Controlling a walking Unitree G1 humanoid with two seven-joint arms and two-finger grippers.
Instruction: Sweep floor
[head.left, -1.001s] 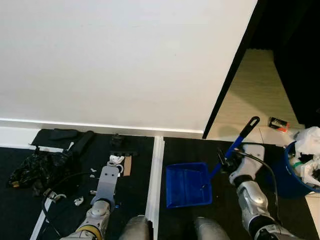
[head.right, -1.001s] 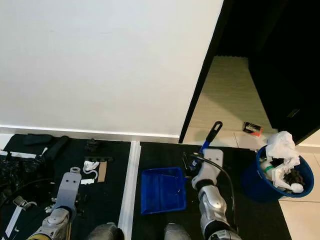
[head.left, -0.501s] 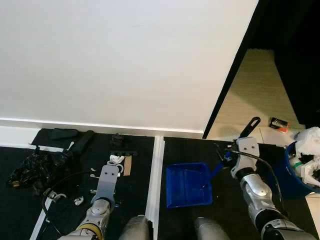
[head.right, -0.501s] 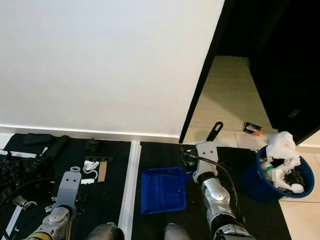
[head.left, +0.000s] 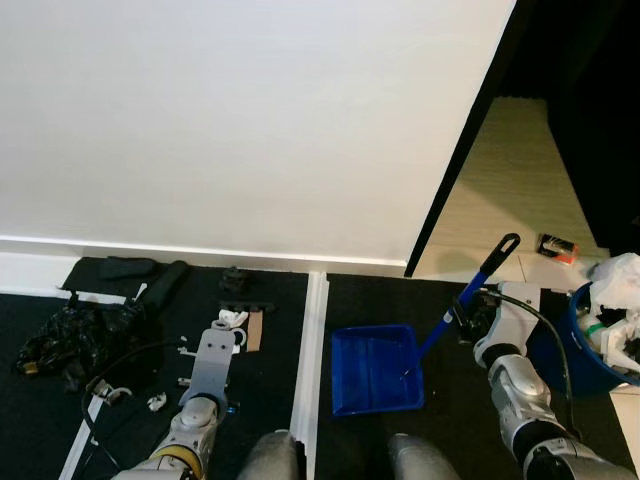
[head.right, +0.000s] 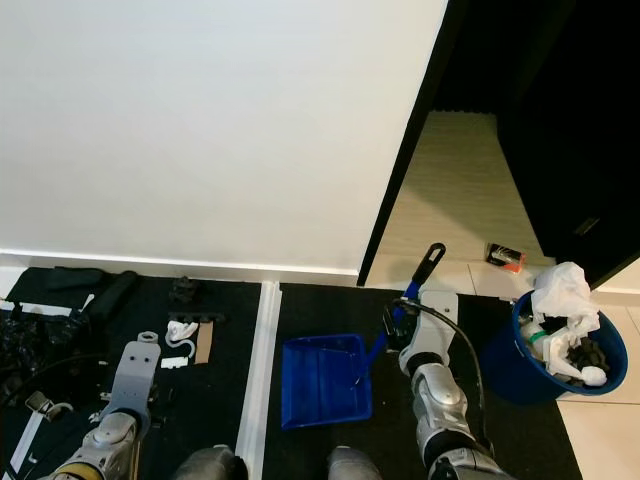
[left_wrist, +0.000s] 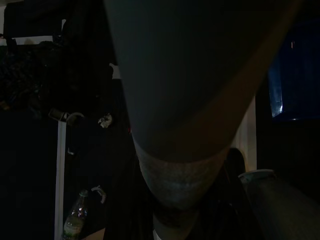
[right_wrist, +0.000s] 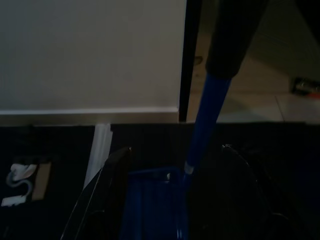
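- The right gripper (head.left: 470, 318) is sitting against the blue handle (head.left: 462, 306) of the dustpan (head.left: 375, 370); in the right wrist view the handle (right_wrist: 204, 117) is running out between the two black fingers (right_wrist: 107, 182), so the jaws are looking closed around it, though the contact itself is in shadow.
- The handle's long axis is slanting from the pan's right rear corner, just inward of the jaws, up and away to a black tip (head.left: 505, 243) beyond them.
- The pan itself is lying flat on the dark floor mat (head.left: 440, 420), inward of and slightly nearer than the jaws, its open mouth facing the robot's left.
- The left gripper (head.left: 215, 352) is hovering farther over, past the white strip (head.left: 312, 340), above scraps of white litter (head.left: 231, 320); I cannot tell how its jaws are standing.
- The blue bin (head.left: 600, 345) is standing outward of the right jaws, so that arm is the nearer one for tipping.
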